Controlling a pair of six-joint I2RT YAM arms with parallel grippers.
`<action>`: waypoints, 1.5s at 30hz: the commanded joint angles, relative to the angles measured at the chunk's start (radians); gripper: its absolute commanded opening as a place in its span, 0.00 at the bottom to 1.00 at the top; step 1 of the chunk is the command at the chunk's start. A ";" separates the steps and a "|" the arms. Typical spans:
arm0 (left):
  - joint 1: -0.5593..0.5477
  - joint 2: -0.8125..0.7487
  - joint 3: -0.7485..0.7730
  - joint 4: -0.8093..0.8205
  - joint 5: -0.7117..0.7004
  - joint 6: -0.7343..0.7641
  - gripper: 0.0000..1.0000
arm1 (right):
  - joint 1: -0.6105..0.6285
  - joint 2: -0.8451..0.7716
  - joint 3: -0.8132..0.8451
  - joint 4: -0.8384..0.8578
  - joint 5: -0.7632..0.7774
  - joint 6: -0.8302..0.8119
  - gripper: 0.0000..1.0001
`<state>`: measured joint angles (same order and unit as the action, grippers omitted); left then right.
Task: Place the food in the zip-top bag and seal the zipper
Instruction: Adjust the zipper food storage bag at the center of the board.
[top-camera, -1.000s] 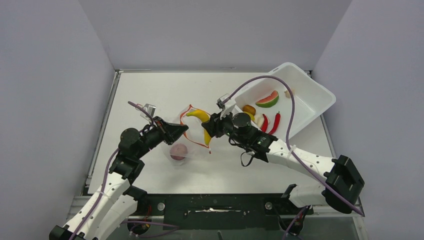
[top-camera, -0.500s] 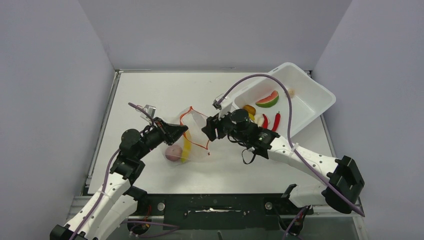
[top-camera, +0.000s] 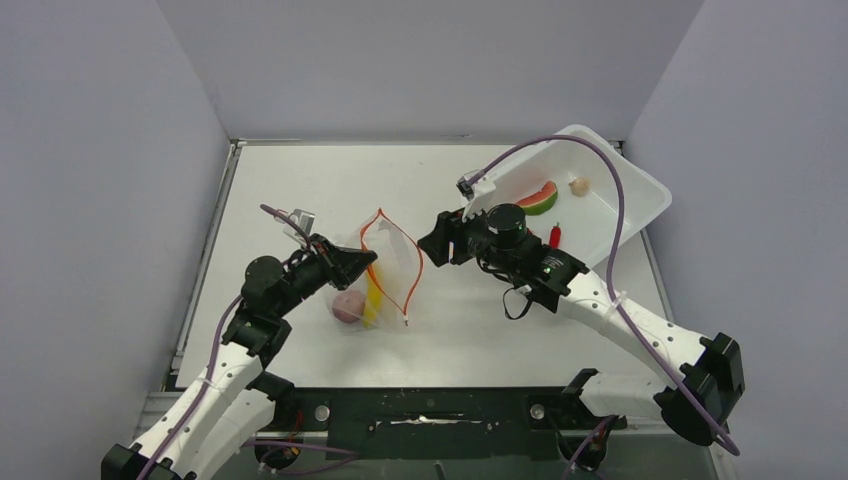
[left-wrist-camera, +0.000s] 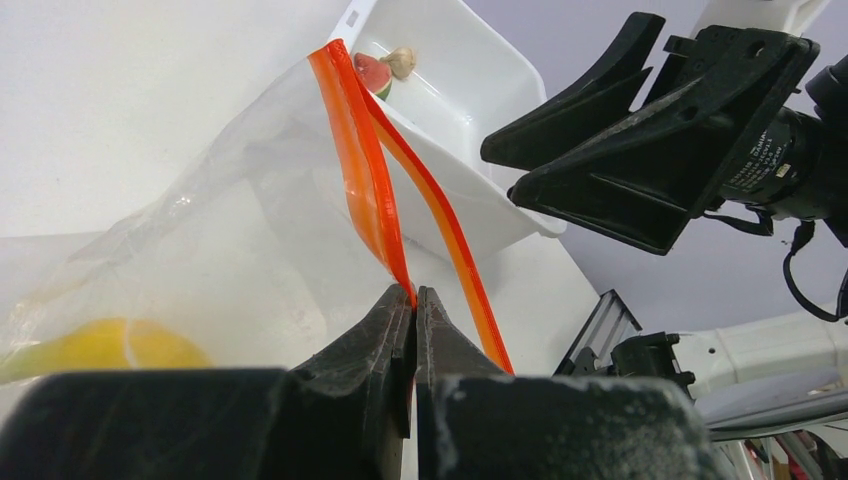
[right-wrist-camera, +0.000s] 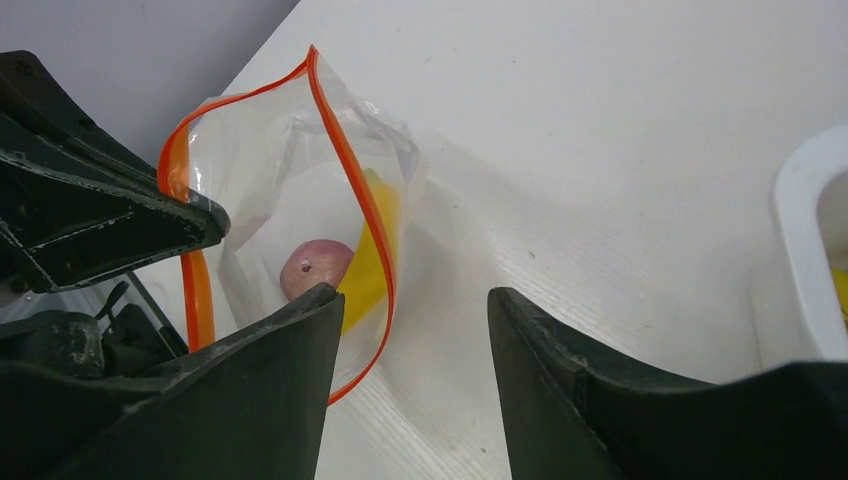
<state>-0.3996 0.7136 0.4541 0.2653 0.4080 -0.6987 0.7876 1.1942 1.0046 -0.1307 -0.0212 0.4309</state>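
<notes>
The clear zip-top bag (top-camera: 388, 272) stands open on the table, its orange-red zipper (top-camera: 412, 262) looping round the mouth. Inside lie the yellow banana (top-camera: 372, 298) and a pinkish-brown round piece (top-camera: 347, 306). My left gripper (top-camera: 370, 262) is shut on the zipper strip (left-wrist-camera: 365, 180) at the bag's left edge and holds the mouth up. My right gripper (top-camera: 432, 243) is open and empty, just right of the bag mouth; its wrist view shows the bag (right-wrist-camera: 290, 190), banana (right-wrist-camera: 370, 265) and round piece (right-wrist-camera: 312, 268). A watermelon slice (top-camera: 540, 197), a white round bit (top-camera: 578, 185) and a red chili (top-camera: 555, 235) lie in the bin.
The white rectangular bin (top-camera: 625, 205) sits tilted at the back right, partly hidden by my right arm; its rim also shows in the right wrist view (right-wrist-camera: 800, 250). Grey walls close in the table on three sides.
The banana has gone from my right gripper into the bag. My right gripper has opened and pulled back to the right, away from the bag mouth. My left gripper has kept its hold.
</notes>
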 joint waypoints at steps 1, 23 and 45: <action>-0.005 0.001 0.022 0.099 0.021 -0.003 0.00 | -0.021 0.011 -0.017 0.067 -0.095 0.097 0.55; -0.005 0.309 0.541 -0.402 -0.111 0.333 0.25 | -0.062 0.025 -0.095 0.255 -0.038 0.426 0.00; -0.007 0.271 0.312 -0.167 0.042 0.316 0.55 | -0.030 0.062 -0.169 0.330 0.065 0.495 0.00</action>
<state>-0.4042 0.9363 0.6979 0.0048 0.3985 -0.4374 0.7483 1.2465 0.8261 0.1291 0.0074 0.9283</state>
